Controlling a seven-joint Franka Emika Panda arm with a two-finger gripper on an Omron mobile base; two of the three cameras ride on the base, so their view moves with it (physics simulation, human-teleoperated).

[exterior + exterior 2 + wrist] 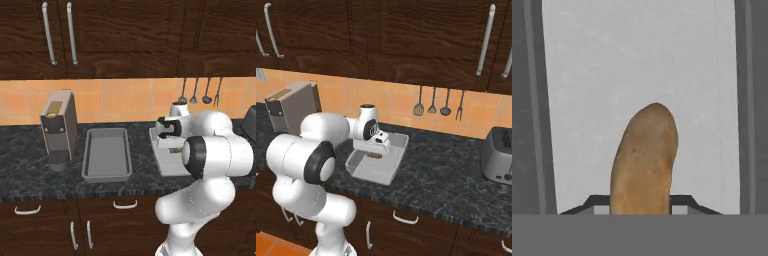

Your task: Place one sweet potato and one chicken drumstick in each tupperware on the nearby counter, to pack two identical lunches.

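Tan sweet potato [644,160] | clamped between claw [641,204] tips | over tupperware [612,75] floor

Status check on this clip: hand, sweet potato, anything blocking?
Hand shut on sweet potato, inside right tupperware. Left tupperware empty. Nothing blocking.

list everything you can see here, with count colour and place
tupperware: two, grey, side by side on the counter
sweet potato: one, tan-orange, between the fingertips over the right tupperware
counter: one, dark speckled
coffee machine: one, grey, left of the tupperware
toaster: one, grey, far right
utensils: four, dark, hanging on the tiled wall
cabinets: dark brown, above and below
gripper: one, dark tips, around the sweet potato
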